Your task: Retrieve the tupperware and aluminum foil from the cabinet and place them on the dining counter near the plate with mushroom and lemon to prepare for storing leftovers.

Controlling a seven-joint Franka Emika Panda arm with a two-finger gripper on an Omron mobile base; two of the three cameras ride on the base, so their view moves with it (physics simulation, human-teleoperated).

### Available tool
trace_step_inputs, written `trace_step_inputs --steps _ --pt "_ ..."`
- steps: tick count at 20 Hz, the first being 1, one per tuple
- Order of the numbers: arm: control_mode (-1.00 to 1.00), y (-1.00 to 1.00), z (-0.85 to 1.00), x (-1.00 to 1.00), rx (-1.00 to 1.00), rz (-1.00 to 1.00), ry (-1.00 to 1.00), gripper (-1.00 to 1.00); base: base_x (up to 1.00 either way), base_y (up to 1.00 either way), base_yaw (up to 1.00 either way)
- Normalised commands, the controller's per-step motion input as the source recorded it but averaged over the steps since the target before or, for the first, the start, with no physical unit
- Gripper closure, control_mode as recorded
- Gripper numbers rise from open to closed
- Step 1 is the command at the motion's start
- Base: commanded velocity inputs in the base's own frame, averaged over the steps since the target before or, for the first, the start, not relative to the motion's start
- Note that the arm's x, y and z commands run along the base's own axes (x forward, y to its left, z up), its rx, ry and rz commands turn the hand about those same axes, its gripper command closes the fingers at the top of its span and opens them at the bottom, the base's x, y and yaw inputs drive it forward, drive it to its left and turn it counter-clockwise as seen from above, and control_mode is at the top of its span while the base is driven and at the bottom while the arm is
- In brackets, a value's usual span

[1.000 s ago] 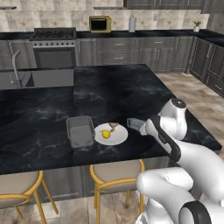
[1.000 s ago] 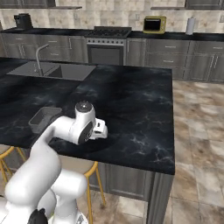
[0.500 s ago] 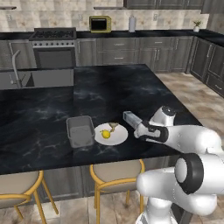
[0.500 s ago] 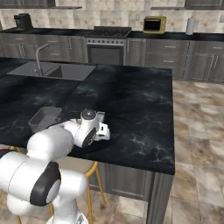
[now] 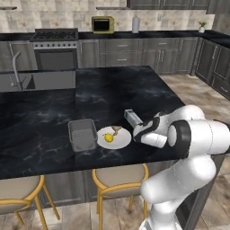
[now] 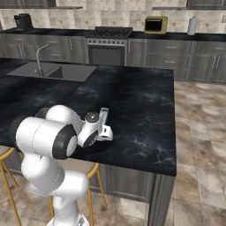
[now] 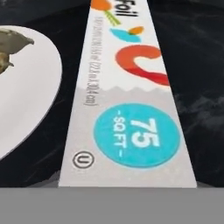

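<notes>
From the left side, the dining counter (image 5: 54,117) carries the tupperware (image 5: 82,134), grey and upright, just beside the plate (image 5: 117,140), which holds the lemon (image 5: 108,138) and the brownish mushroom (image 5: 116,130). On the plate's other side the aluminum foil (image 5: 133,118) lies flat on the black top, its far end poking out past the white arm, whose wrist is folded down low over the near end. From that side the gripper (image 5: 141,130) is mostly masked by the wrist, and I cannot tell how its jaws stand. The right-hand camera sees what the left one hides: the gripper (image 6: 106,131) low at the counter's surface with the pale foil carton (image 6: 103,115) running away behind it; the arm's bulk screens the plate and tub there. Even so, whether the jaws are parted or clamped on the carton I cannot tell. The hand camera looks straight along the carton's printed top (image 7: 131,109), with its teal round mark and red and orange swirls, the white plate rim (image 7: 30,100) just beside it and the mushroom (image 7: 11,48) on it. Two gold-legged stools (image 5: 117,179) stand beneath the counter's edge.
</notes>
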Motion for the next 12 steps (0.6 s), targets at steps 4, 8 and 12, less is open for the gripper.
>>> trace_step_inputs --steps 4,8,12 --pt "-1.00 0.00 0.79 0.03 0.00 0.00 -0.10 -1.00 0.00 0.00 0.00" --pt "-1.00 0.08 0.92 -0.39 -0.01 0.00 -0.07 -1.00 0.00 0.00 0.00" --pt "-1.00 0.15 1.00 -0.47 -0.02 0.00 -0.10 -1.00 0.00 0.00 0.00"
